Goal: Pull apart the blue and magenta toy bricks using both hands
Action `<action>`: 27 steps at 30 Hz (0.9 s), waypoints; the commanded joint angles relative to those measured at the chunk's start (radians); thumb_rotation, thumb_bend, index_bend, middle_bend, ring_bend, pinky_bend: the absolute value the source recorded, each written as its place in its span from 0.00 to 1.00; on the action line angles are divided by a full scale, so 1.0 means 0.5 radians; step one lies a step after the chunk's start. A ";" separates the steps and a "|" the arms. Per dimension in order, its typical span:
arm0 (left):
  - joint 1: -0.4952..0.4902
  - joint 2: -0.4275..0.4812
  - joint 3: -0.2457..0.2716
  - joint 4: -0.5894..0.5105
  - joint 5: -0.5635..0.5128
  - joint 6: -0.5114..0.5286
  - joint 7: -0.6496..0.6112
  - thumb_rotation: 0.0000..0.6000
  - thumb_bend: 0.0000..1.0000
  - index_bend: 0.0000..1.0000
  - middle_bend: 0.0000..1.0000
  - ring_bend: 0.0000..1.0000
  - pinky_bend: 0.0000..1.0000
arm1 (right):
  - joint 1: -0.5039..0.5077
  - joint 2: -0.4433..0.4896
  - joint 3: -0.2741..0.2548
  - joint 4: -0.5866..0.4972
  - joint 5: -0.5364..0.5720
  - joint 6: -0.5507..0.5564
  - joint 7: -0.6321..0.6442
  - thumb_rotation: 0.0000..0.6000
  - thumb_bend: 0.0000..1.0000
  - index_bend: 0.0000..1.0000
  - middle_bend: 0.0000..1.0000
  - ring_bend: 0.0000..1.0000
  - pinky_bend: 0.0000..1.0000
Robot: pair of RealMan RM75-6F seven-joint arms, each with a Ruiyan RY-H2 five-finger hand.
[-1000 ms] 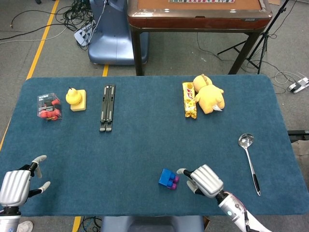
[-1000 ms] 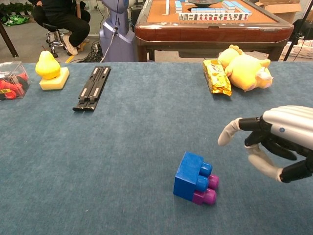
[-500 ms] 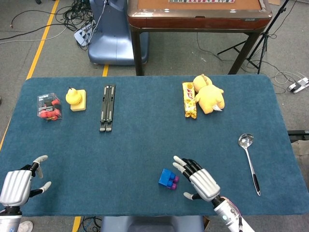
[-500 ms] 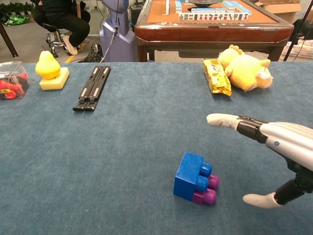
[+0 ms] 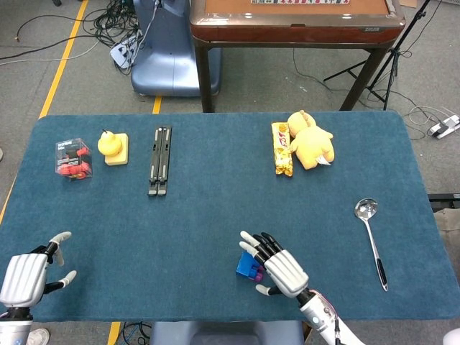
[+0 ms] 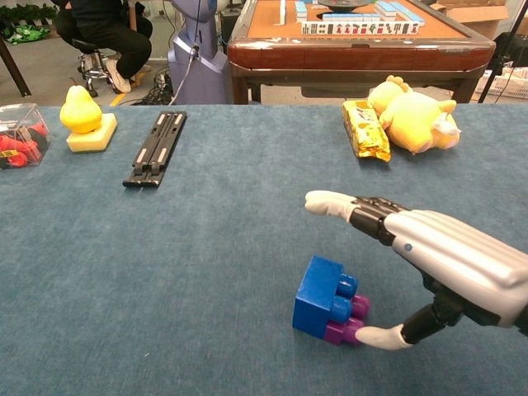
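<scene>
One blue brick (image 6: 318, 295) joined to one magenta brick (image 6: 346, 325) near front edge; right hand (image 6: 437, 262) fingers spread over them, thumb near magenta; left hand (image 5: 25, 273) released, front-left corner

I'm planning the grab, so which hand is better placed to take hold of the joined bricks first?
The right hand: it is spread open over the bricks, thumb beside the magenta one. The left hand sits far off at the table's near left corner.

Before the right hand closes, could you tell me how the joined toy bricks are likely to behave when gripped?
The joined bricks look like rigid plastic, so probably stiff and light. They may slide on the cloth. The right hand hovers open over them.
</scene>
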 commanded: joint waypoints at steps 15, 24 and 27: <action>0.006 -0.006 0.004 0.009 0.001 0.004 -0.014 1.00 0.14 0.28 0.58 0.55 0.73 | 0.068 -0.144 0.067 0.120 0.047 -0.121 -0.069 1.00 0.00 0.00 0.00 0.00 0.00; 0.014 -0.006 0.007 0.013 0.001 0.010 -0.023 1.00 0.14 0.28 0.58 0.55 0.73 | 0.068 -0.159 0.063 0.160 0.068 -0.134 -0.081 1.00 0.00 0.00 0.00 0.00 0.00; 0.016 -0.008 0.009 0.015 0.002 0.011 -0.023 1.00 0.14 0.28 0.58 0.55 0.73 | 0.069 -0.165 0.064 0.172 0.082 -0.146 -0.080 1.00 0.00 0.00 0.00 0.00 0.00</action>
